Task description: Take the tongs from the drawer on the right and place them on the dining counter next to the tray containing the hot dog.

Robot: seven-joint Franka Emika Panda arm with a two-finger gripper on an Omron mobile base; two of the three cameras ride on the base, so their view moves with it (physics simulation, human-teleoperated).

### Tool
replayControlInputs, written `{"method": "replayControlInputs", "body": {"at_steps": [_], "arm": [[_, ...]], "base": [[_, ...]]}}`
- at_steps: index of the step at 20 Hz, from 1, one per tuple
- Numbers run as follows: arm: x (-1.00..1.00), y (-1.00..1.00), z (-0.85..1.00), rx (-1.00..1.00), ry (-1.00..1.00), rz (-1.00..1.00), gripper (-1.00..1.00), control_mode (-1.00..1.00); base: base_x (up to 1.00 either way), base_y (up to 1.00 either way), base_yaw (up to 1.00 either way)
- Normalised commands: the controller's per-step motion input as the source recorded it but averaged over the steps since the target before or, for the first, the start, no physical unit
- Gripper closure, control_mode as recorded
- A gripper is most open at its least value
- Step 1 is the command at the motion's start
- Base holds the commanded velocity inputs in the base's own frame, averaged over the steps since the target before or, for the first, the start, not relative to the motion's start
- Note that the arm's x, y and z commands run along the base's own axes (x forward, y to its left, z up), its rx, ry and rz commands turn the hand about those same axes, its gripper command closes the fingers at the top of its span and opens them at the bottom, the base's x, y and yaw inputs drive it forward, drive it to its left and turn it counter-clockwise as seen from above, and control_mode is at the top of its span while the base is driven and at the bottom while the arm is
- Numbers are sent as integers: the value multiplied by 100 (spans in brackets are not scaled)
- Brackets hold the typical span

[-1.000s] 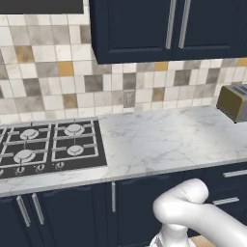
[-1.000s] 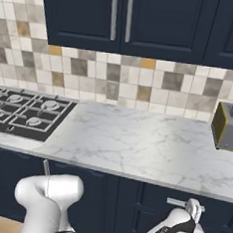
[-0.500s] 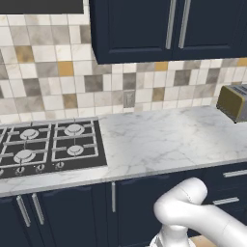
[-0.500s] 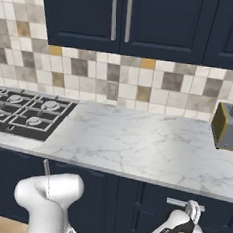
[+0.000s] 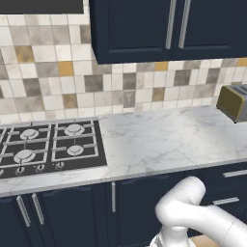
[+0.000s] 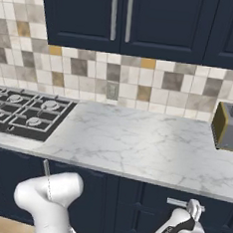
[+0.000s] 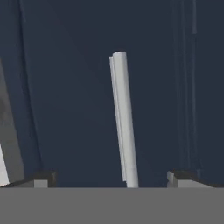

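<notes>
- The gripper point(image 7: 109, 177) faced the navy front of the drawer point(image 7: 78, 100) at close range, with its fingers spread wide on either side of the silver bar handle point(image 7: 123, 118).
- In the hand view, one fingertip point(image 7: 43, 178) stood to the left of the bar and the other to the right; neither touched it. The bar ran lengthwise between them because the hand was rolled, so that closing the fingers would pinch across the bar.
- In the right base view, the gripper point(image 6: 194, 209) sat low at the right, just beside the handle point(image 6: 178, 202) of the top drawer point(image 6: 146, 195) under the marble worktop point(image 6: 136, 145). The arm was bent down from the base to reach this low front.
- The drawer appeared fully shut, so the tongs presumably lay inside it, out of sight. The step in hand was judged to be the grasp of the handle, before any pull.
- The next move would call for a short advance and a firm close; a slip off the slim bar was the main risk.
- A toaster point(image 6: 228, 126) stood at the far right of the worktop, and a black gas hob point(image 5: 46, 147) at its left; both were well clear of the work.
</notes>
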Motion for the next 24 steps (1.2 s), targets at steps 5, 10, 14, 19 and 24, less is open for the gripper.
{"method": "replayControlInputs", "body": {"at_steps": [5, 10, 14, 19, 24], "arm": [[28, 0, -34, 0, -3, 0, -100, -100], [27, 0, -30, 0, -1, 0, -100, -100], [29, 0, -26, 0, -1, 0, -100, -100], [33, 0, -26, 1, -1, 0, -100, -100], [27, 0, -27, 1, -4, 0, -100, -100]], "base": [[0, 0, 0], [0, 0, 0], [0, 0, 0], [0, 0, 0], [0, 0, 0]]}}
